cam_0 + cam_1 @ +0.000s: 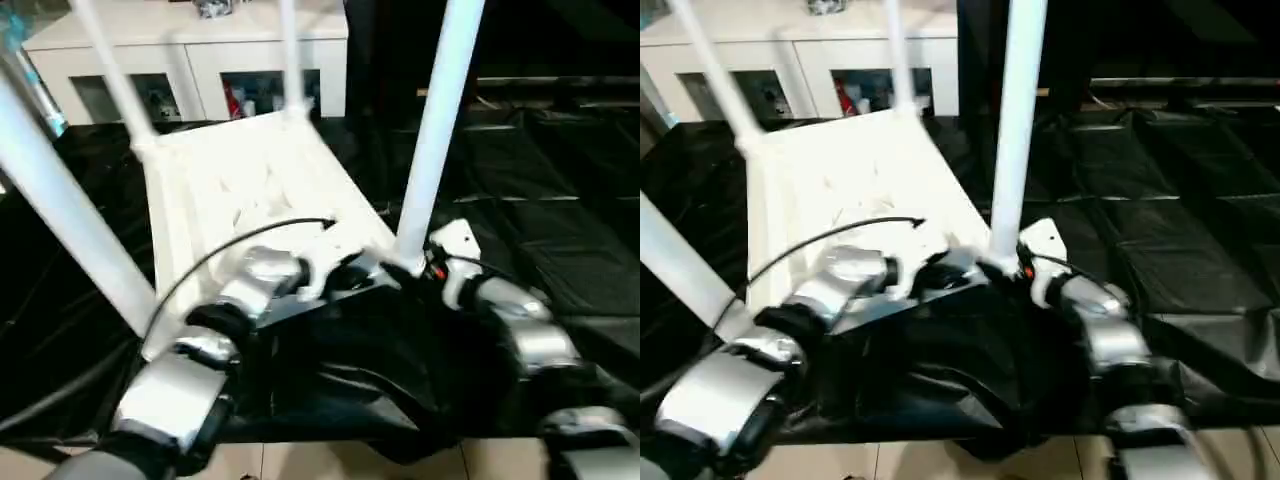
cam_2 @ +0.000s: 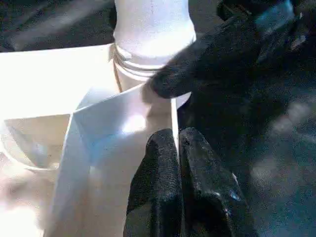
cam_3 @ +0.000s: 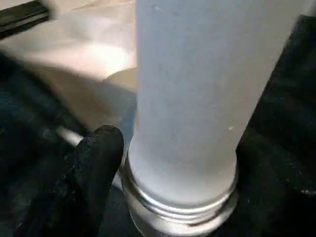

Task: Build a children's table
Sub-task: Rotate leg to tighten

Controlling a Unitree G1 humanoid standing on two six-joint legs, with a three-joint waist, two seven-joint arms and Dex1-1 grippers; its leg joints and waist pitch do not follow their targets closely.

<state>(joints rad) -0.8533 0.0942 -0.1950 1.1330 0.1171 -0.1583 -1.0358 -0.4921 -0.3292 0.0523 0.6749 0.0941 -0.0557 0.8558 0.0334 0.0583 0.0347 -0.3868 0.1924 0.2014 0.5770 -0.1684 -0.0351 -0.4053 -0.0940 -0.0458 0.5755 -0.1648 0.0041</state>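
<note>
The children's table lies upside down, its white top (image 1: 250, 180) with the ribbed underside facing up. Four white legs rise from the corners; the near right leg (image 1: 435, 130) stands in its socket with threads (image 2: 143, 64) showing at the base. My right gripper (image 1: 415, 268) is open around that leg's base (image 3: 197, 89), one black finger (image 3: 98, 158) next to the threaded collar. My left gripper (image 2: 177, 136) is shut on the table's rim wall (image 2: 123, 123) just beside that socket.
A white cabinet (image 1: 190, 60) with glass doors stands behind the table. Black sheeting (image 1: 560, 200) covers the floor around it, wrinkled under my arms. A black cable (image 1: 230, 245) arcs over my left forearm. Pale floor (image 1: 330, 462) shows at the near edge.
</note>
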